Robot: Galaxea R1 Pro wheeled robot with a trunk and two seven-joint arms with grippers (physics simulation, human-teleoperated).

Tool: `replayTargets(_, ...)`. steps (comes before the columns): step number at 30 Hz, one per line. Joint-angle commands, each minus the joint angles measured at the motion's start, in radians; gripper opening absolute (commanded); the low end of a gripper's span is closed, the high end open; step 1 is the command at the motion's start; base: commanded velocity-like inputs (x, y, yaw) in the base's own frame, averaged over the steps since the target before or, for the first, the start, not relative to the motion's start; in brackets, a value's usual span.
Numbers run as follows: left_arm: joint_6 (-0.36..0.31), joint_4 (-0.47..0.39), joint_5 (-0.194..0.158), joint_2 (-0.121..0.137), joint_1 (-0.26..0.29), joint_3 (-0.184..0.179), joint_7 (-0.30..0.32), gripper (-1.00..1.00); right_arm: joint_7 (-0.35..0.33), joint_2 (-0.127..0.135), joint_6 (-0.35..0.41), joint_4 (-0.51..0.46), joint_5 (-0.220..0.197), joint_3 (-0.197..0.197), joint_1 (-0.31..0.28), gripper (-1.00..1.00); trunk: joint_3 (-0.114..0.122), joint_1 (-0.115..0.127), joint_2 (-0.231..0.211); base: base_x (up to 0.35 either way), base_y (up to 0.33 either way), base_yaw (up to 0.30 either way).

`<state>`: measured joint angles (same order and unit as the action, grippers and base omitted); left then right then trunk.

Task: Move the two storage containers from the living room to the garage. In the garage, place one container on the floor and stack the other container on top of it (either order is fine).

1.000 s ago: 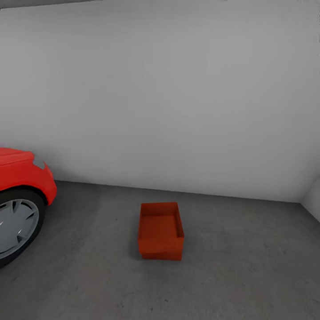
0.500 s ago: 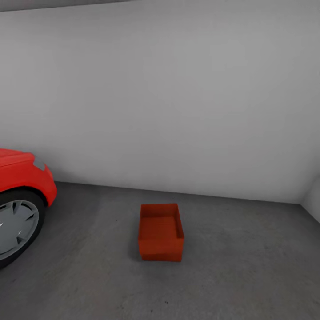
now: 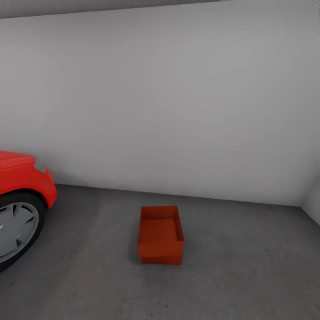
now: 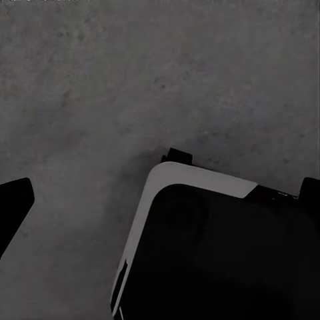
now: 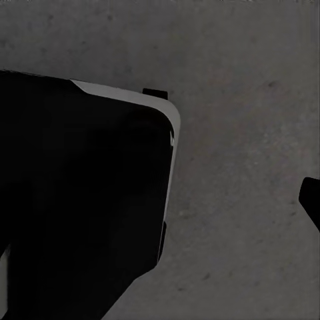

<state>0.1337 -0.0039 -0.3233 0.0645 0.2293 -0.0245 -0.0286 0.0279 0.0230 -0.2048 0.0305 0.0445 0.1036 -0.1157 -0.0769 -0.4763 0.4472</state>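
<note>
Orange-red storage container sits upright and open-topped on the dark grey floor, well ahead of both grippers and far beyond reach of either. Set down square to the white wall, near it but apart, and well apart from the red car and its wheel; likely chosen as a free patch for stacking. Darker band along its base is possibly the rim of a second container beneath, though too small to tell.

Both wrist views look down on bare, rough, concrete-like floor with a corner of the robot's dark base, so arms seemingly hang low by the body, carrying nothing in sight. Cannot tell whether the left gripper or the right gripper is wide or narrow: just a dark sliver at each frame edge.

Plain garage: white walls, grey ceiling strip, a corner off to the right.
</note>
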Motion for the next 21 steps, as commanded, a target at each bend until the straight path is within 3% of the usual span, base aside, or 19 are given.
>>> replayTargets(1, 0.003, 0.001, -0.003, 0.0, 0.001, -0.003, -0.002, 1.0, 0.003, 0.0, -0.005, 0.003, 0.005, 0.006, -0.002, 1.0, 0.0, -0.001, 0.002, 0.0, 0.0, 0.0)
replayTargets(21, 0.003, 0.0, -0.003, 0.0, 0.001, -0.003, -0.002, 1.0, 0.003, 0.0, 0.001, 0.003, 0.005, 0.006, -0.002, 1.0, 0.031, -0.001, 0.002, 0.0, 0.0, 0.0)
